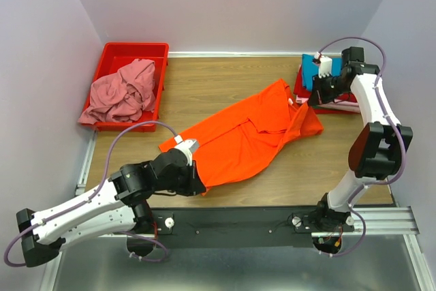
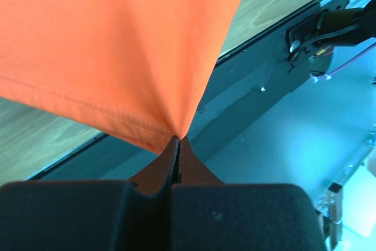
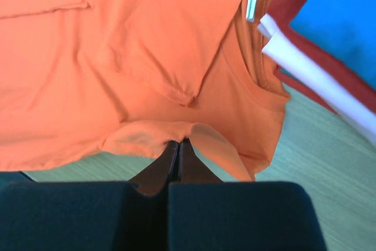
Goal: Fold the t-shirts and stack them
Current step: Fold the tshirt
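Both left hand and right hand pinch the orange t-shirt over a wall-enclosed wooden table.

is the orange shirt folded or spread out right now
Spread, not folded: the orange shirt is stretched diagonally over the table, one flap lapped over, the left gripper and right gripper each pinching an edge.
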`<state>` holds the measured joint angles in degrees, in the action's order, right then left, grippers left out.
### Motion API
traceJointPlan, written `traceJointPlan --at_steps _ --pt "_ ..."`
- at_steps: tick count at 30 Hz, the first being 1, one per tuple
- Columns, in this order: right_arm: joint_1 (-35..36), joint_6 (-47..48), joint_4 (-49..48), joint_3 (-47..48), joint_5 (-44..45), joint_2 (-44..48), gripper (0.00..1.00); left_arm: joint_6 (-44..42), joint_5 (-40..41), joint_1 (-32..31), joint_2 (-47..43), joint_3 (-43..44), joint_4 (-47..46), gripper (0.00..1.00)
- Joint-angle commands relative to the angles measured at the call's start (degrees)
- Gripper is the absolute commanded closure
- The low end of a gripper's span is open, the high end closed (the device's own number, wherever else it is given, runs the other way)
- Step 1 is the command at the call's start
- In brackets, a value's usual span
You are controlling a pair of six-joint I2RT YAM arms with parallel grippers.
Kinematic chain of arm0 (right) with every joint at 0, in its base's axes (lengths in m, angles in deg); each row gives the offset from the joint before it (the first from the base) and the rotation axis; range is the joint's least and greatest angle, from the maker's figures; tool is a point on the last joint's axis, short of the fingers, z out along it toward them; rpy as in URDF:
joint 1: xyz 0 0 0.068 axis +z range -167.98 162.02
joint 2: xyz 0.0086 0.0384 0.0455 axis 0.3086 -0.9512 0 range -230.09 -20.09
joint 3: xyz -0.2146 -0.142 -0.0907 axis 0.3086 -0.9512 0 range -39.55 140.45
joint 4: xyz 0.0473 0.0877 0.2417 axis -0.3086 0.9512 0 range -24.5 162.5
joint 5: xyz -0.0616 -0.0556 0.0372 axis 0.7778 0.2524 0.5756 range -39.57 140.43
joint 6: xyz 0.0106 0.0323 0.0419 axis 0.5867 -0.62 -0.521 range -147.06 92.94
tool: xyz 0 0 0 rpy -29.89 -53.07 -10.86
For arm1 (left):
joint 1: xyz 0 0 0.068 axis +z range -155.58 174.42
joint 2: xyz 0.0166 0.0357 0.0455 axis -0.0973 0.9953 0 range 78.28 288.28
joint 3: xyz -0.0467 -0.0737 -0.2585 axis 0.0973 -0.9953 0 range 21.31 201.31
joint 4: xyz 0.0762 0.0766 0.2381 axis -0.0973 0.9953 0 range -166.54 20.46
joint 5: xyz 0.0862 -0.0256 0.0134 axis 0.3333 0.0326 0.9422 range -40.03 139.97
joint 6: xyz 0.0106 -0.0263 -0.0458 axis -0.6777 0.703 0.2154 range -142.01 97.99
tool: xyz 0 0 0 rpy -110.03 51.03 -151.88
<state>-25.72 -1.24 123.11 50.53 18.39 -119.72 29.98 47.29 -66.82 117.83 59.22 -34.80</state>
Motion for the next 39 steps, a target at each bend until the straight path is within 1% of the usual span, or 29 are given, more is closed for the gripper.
traceJointPlan --at_steps 1,6,13,21,24,27,33,36,39 --pt "0.5 -1.7 -2.8 2.6 -0.1 -2.2 1.0 4.5 0.3 0.3 -2.5 -0.6 2.5 1.0" --pt "0.5 -2.2 -3.6 5.1 0.0 -4.9 1.0 5.9 -1.6 0.3 -4.4 -2.2 2.7 1.0" --pt "0.6 -2.6 -4.1 6.8 -1.0 -6.9 1.0 6.8 -2.6 0.3 -4.2 -3.5 1.5 1.0" --pt "2.0 -2.8 -4.5 7.8 -1.9 -8.6 1.0 7.6 -1.4 1.1 0.5 -3.5 -2.8 1.0" --pt "2.0 -3.1 -4.7 8.4 -2.0 -9.2 1.0 6.9 -4.2 3.4 1.9 -5.3 -6.6 1.0" --pt "2.0 -3.1 -5.0 9.2 -2.0 -9.6 1.0 6.1 -6.1 7.1 3.0 -6.7 -8.9 1.0" --pt "2.0 -3.1 -5.1 10.6 -2.6 -10.7 1.0 3.5 -7.3 15.2 4.0 -7.6 -8.0 1.0" --pt "2.1 -3.1 -5.3 10.6 -2.9 -11.2 1.0 1.9 -7.7 17.5 6.3 -7.5 -6.4 1.0" --pt "2.3 -3.2 -5.6 10.8 -3.2 -11.5 1.0 1.6 -7.5 18.3 7.9 -7.7 -5.1 1.0"
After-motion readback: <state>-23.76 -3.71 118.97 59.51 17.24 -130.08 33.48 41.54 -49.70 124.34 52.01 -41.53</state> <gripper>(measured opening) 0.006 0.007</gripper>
